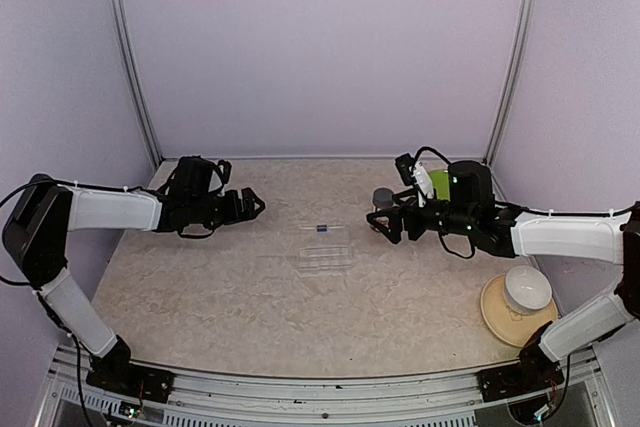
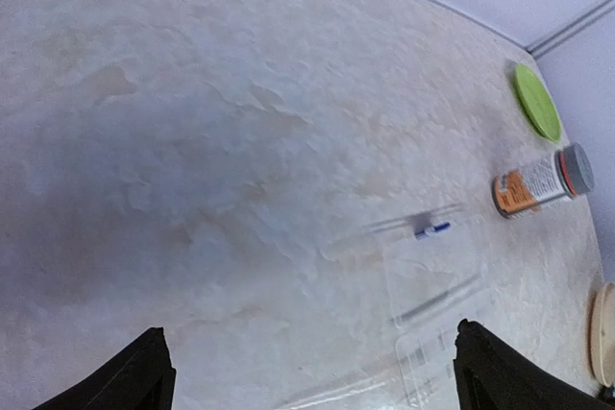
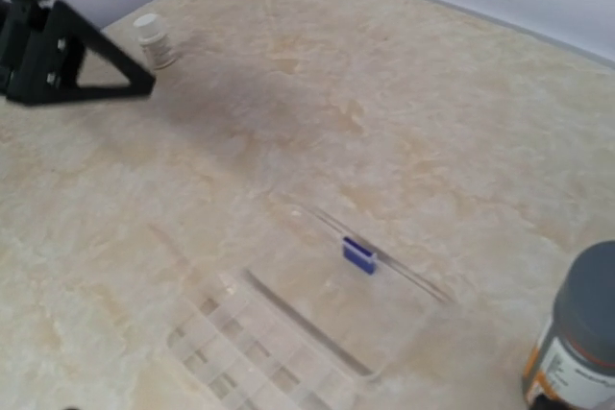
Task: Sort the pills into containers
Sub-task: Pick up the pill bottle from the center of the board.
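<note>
**Left claw spread; blue latch outside the compartments**

The left gripper [image 1: 245, 205] hangs with its black fingers [image 2: 135, 381] wide apart, nothing between them. The right gripper [image 1: 385, 225] is spread too.

Between the two lies the flat, clear, rectangular plastic pill box [image 1: 325, 259]. The tiny dark blue latch [image 3: 358, 255] sits at its 12 o'clock edge, outside the ribbed compartments [image 3: 250, 352].

At the box's 2 o'clock are a grey-capped, orange-labelled bottle [image 2: 538, 182] and a round green plate [image 2: 536, 101]. At 4 o'clock is a white bowl [image 1: 527, 289] on a tan plate [image 1: 500, 322].

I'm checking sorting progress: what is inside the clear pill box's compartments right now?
The compartments look empty. The box's dark blue latch lies outside them, apparently on the open lid. Clear plastic and glare could hide tinier pieces.
</note>
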### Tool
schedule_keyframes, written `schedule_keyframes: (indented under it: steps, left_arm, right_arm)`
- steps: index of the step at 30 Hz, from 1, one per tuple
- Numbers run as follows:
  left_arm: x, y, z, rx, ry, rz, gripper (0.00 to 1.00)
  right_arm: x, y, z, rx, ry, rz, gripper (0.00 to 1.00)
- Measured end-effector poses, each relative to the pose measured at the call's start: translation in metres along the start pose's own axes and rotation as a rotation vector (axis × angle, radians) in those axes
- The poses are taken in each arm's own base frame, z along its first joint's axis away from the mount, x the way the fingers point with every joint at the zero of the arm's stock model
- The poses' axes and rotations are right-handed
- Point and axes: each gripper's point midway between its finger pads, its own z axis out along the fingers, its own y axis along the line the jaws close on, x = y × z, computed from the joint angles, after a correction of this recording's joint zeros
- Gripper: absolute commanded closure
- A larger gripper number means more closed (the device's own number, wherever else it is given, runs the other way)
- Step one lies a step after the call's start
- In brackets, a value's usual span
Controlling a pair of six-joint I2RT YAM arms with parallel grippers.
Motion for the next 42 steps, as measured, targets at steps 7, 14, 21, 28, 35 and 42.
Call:
schedule_keyframes:
  steps: [7,14,21,28,35,42]
  left_arm:
    - [-0.060,0.028,-0.019,-0.276,-0.145,0.034,0.01]
    - [-0.091,0.073,-0.052,-0.429,-0.240,-0.028,0.01]
    - [-0.104,0.126,-0.073,-0.563,-0.270,-0.111,0.01]
    - [-0.102,0.150,-0.070,-0.686,-0.234,-0.119,0.01]
    - [-0.095,0.178,-0.067,-0.771,-0.214,-0.148,0.01]
    - [-0.083,0.198,-0.043,-0.817,-0.157,-0.149,0.06]
  right_arm:
    - [-0.001,-0.011,0.000,0.063,-0.006,0.017,0.00]
    - [0.000,-0.021,-0.001,0.120,-0.009,0.033,0.00]
    - [0.002,-0.024,-0.002,0.141,-0.006,0.050,0.00]
    - [0.005,-0.026,0.000,0.148,0.000,0.082,0.00]
    - [0.014,-0.025,0.004,0.133,0.031,0.104,0.00]
    - [0.014,-0.019,0.005,0.098,0.034,0.104,0.00]
